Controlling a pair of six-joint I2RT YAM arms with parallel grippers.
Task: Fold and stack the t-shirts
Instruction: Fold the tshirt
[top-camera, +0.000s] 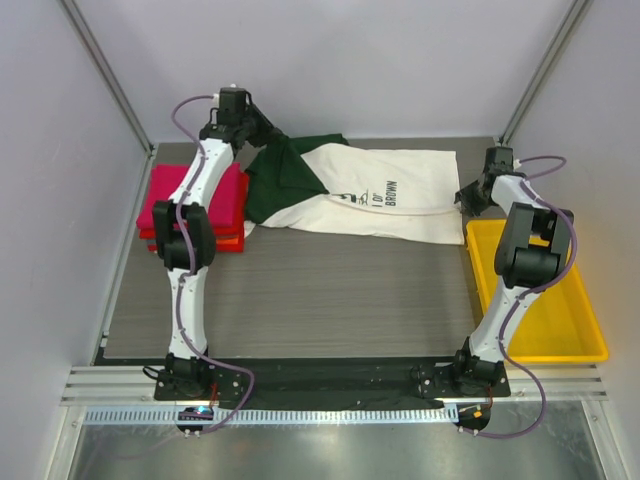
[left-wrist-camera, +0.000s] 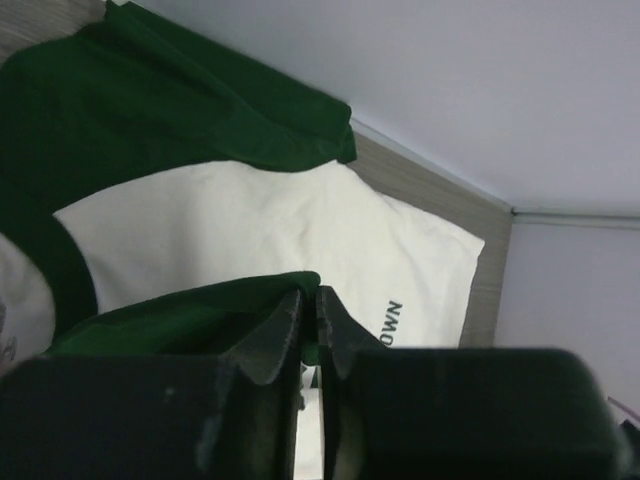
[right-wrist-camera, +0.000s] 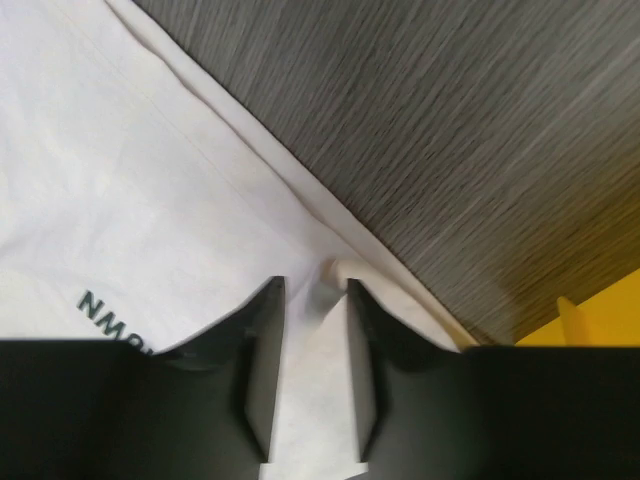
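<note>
Cream-white t-shirt (top-camera: 385, 195) lies spread across the back of the counter (top-camera: 330, 300), mostly flat, long side running left to right. Dark lettering (top-camera: 390, 190) sits mid-body. Its dark green part (top-camera: 285, 185) is bunched at the left end and lifted off the surface.

Left claw (top-camera: 262, 133) is up at that back-left end. In the left wrist view the left claw (left-wrist-camera: 309, 300) is pinched tight on a fold of the green cloth, with the cream body (left-wrist-camera: 250, 230) spread out beyond it.

Right claw (top-camera: 468, 196) is at the shirt's right edge. In the right wrist view the right claw (right-wrist-camera: 315, 290) stands narrowly parted over the cream cloth (right-wrist-camera: 130, 200). A small pucker of fabric sits between the tips, and neither finger is clamped on it.

Magenta-pink folded shirt (top-camera: 165, 195) lies on the red folded shirt (top-camera: 228, 241) at the counter's left edge, just beside the green end and partly behind the left arm. Yellow tray (top-camera: 560, 320) is along the right edge, near the right claw.
</note>
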